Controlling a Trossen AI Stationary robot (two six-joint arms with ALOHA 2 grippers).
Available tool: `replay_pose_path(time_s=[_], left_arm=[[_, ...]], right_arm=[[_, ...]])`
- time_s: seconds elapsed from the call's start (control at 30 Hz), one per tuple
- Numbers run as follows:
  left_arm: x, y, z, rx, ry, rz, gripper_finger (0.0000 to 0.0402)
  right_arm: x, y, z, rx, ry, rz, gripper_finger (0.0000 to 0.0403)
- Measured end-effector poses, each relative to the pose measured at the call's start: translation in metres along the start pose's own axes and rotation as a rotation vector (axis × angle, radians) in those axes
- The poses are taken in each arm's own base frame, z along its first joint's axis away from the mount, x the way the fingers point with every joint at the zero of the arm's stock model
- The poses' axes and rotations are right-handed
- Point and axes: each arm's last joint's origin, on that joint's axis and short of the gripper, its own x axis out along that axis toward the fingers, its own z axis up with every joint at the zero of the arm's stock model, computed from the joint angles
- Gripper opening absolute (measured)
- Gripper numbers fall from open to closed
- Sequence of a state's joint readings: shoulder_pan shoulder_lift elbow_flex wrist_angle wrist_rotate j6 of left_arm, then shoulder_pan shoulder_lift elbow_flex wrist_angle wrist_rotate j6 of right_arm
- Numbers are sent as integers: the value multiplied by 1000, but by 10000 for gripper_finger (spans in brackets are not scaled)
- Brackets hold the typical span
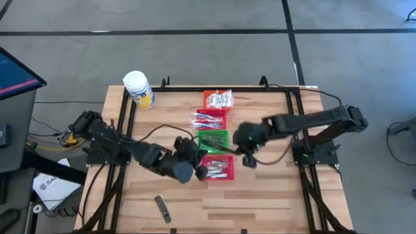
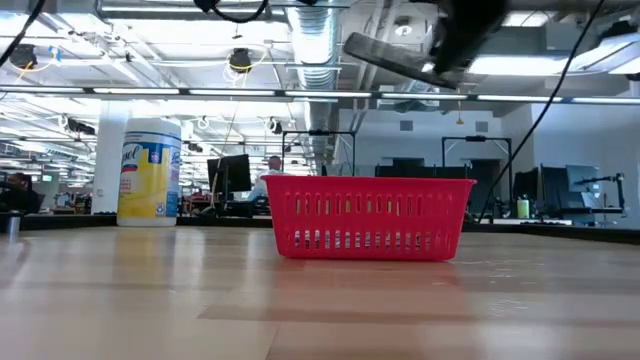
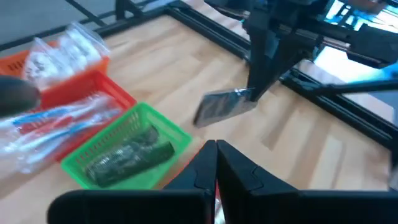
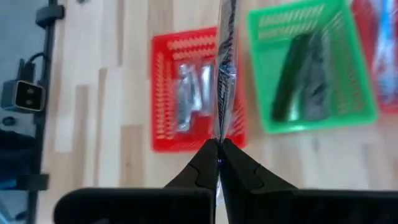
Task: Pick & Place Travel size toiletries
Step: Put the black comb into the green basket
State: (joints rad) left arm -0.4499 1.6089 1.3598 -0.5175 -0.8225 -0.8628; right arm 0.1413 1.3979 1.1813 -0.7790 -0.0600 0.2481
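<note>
Right end effector (image 4: pixel 217 144) pinching dark flat strip (image 4: pixel 225 68) above baskets, left arm moving

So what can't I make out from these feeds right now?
- Print on the dark strip held by the right tool: edge-on in the right wrist view, blurred in the left wrist view.
- Red basket contents: its wall screens them in the low view.
- Left tool: the high view blurs it; shut and empty in its wrist view.

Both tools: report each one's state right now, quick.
Left tool: closed, holding nothing, near the red basket.
Right tool: closed on a dark flat strip, held above the red basket and the green basket.
</note>
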Motion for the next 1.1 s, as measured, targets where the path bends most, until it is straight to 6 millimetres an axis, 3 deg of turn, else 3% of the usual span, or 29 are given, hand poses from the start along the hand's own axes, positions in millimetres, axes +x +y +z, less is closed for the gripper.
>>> replay_pose_path(time_s=[0.17,0.33,0.5,0.87,1.1], left_arm=[[12,9,8,-38,-9,46,2],[24,22,17,-168,-65,138,2],[27,29,25,-229,-113,183,2],[23,38,34,-162,-128,222,2],[25,43,37,-142,-122,235,2]], right_arm=[[-4,-35,28,-53,29,15,0],[17,-58,41,-95,120,33,0],[43,-66,43,-116,209,36,0],[75,-90,54,-58,304,16,0],[82,-94,81,28,322,-3,0]])
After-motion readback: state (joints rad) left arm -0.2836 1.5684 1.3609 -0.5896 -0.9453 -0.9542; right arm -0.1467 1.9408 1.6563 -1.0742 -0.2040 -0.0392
